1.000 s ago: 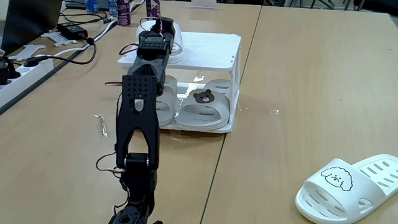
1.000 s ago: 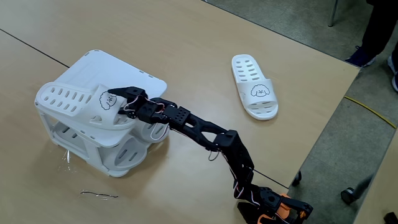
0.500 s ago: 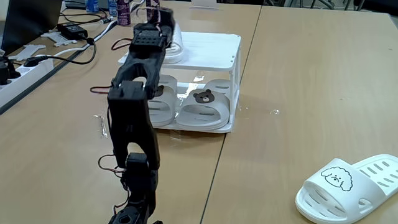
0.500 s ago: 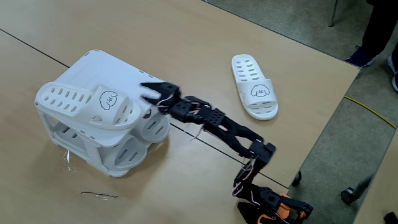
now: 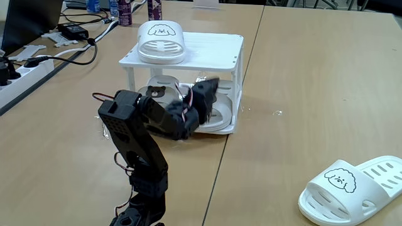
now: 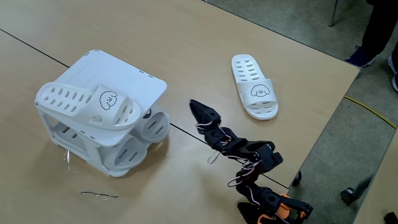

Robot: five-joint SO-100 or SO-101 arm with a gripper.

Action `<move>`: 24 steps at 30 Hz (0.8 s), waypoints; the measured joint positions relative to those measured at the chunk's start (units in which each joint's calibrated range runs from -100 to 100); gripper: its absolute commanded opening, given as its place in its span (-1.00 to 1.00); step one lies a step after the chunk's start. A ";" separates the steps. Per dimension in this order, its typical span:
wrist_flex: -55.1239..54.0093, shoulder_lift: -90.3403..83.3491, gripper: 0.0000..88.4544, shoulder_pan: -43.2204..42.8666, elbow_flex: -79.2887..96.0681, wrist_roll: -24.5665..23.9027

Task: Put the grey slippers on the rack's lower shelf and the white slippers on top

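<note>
We see one white rubber puppy-face slipper on the small white plastic rack; another lies well apart on the table. The black gripper holds nothing; we cannot tell how far its fingers are open.

Built of matte black blocky links with rows of small perforations, tapering to a dark pointed gripper, trailing thin red and white wires, orange at the base.

You have bare table all round the loose white slipper. On the rack, half the slatted top beside the placed white slipper lies free; grey slippers fill the lower shelf.
</note>
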 measured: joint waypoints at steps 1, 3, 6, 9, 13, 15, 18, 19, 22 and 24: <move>-0.52 0.00 -0.97 1.87 2.79 0.00; -1.89 -0.08 -0.97 4.49 6.02 0.00; -7.47 0.66 -0.97 7.27 11.32 0.00; -16.65 8.00 -0.97 11.69 14.11 0.00; -24.38 17.65 -0.95 18.35 14.02 0.00; -25.67 22.02 -0.95 23.37 13.48 0.00; -26.09 29.11 -0.95 31.76 8.54 0.00; -26.09 31.42 -0.95 33.71 6.29 0.00; -26.09 37.03 -0.95 38.20 0.18 0.00; -26.09 40.16 -0.95 38.95 -2.79 0.00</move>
